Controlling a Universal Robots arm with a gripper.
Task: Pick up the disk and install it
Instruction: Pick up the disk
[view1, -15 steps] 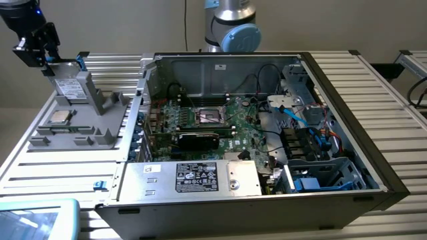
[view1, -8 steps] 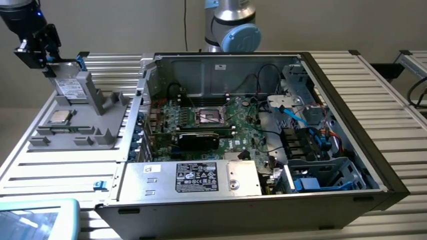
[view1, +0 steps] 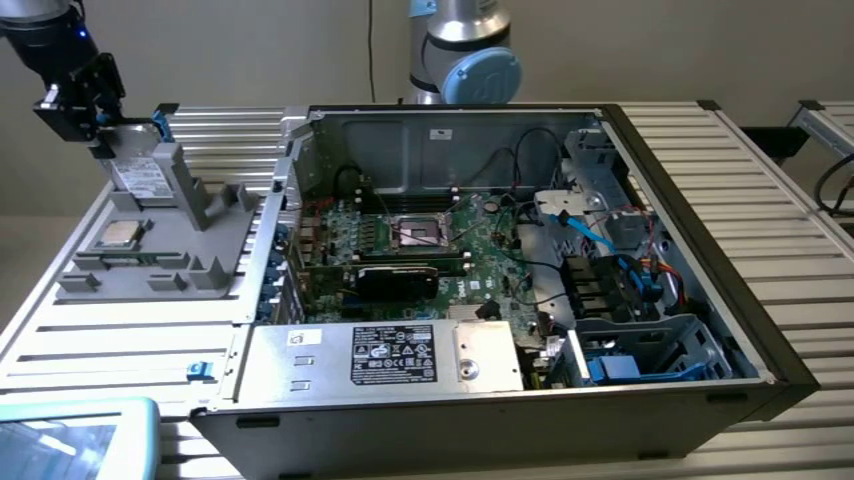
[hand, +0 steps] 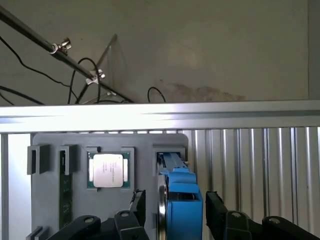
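- My jaws are spread wide and hang over the top edge of the disk (view1: 138, 175), at the far corner of the surface on the exterior view's left.
- In the wrist view the disk (hand: 182, 210) sits edge-on between the two jaws. One jaw stands clear of the bare metal face. The other is just beside the blue carrier (hand: 186, 187), and I can't tell whether it touches.
- Nothing is pinched: the disk stands upright in its slot in the grey fixture (view1: 200, 265).
- The blue carrier (view1: 160, 124) peeks out along the disk's upper edge; the white label faces the exterior camera.
- On the same grey fixture (hand: 47, 210) I see the square processor chip (hand: 108, 170) lying flat in its pocket, next to the disk's slot.
- Beyond the chip, a narrow green board (hand: 65, 195) stands on edge in another slot.
- In the exterior view the processor chip (view1: 120, 234) lies nearer the camera than the disk.
- The fixture rests on the ribbed aluminium surface (view1: 120, 340), just beside the open computer case (view1: 667, 160).
- Inside the case I can see the motherboard (view1: 427, 235), the power supply (view1: 387, 355) and a metal drive cage (view1: 674, 335) toward the exterior view's right.
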